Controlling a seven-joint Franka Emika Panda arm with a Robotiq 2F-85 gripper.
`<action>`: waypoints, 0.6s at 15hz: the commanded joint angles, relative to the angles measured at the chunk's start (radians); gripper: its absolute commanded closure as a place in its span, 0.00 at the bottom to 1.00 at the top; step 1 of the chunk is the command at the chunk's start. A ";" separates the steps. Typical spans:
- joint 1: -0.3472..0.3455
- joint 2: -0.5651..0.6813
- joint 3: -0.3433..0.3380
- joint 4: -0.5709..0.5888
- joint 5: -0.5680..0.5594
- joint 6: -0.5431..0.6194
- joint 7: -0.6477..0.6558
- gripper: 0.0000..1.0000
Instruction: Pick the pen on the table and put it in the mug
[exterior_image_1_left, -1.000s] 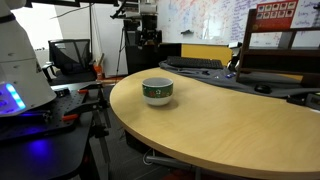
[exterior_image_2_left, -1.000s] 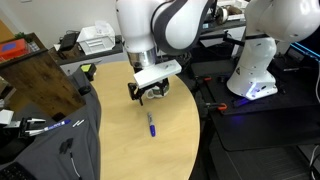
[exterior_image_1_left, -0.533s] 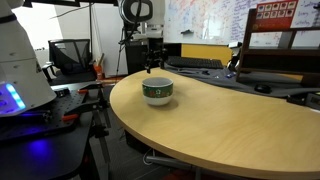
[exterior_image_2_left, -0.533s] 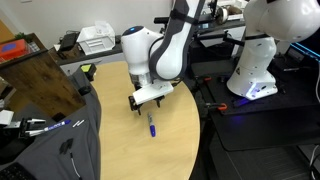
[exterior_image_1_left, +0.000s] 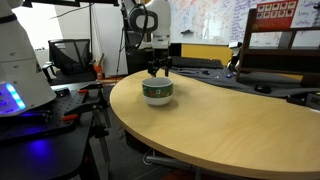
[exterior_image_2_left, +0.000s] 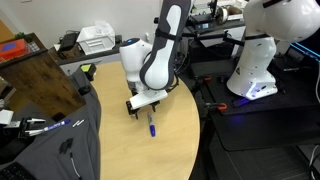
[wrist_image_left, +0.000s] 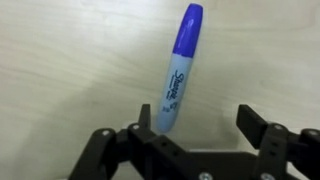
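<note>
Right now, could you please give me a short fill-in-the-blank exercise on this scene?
1. The pen lies flat on the ___.
2. Its cap is coloured ___.
3. The hand is ___ and grips nothing.
4. The mug is white and dark ___.
Missing words: table; blue; open; green.

This is a robotics lab set up in office space. A whiteboard (exterior_image_1_left: 205, 18) covered in writing fills the back wall. A black office chair (exterior_image_1_left: 68, 55) stands near it, as does a dark desk (exterior_image_1_left: 270, 85) carrying a keyboard (exterior_image_1_left: 195, 63). The robot's own white base (exterior_image_2_left: 255, 55) glows blue beside the light wood-grain table (exterior_image_1_left: 230, 125). What looks like a white plastic bin sits further back among the clutter.
</note>
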 joint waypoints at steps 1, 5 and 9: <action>0.006 0.031 -0.002 0.019 0.088 0.026 -0.061 0.29; 0.008 0.045 0.000 0.015 0.143 0.027 -0.095 0.41; 0.011 0.054 -0.003 0.007 0.177 0.027 -0.106 0.66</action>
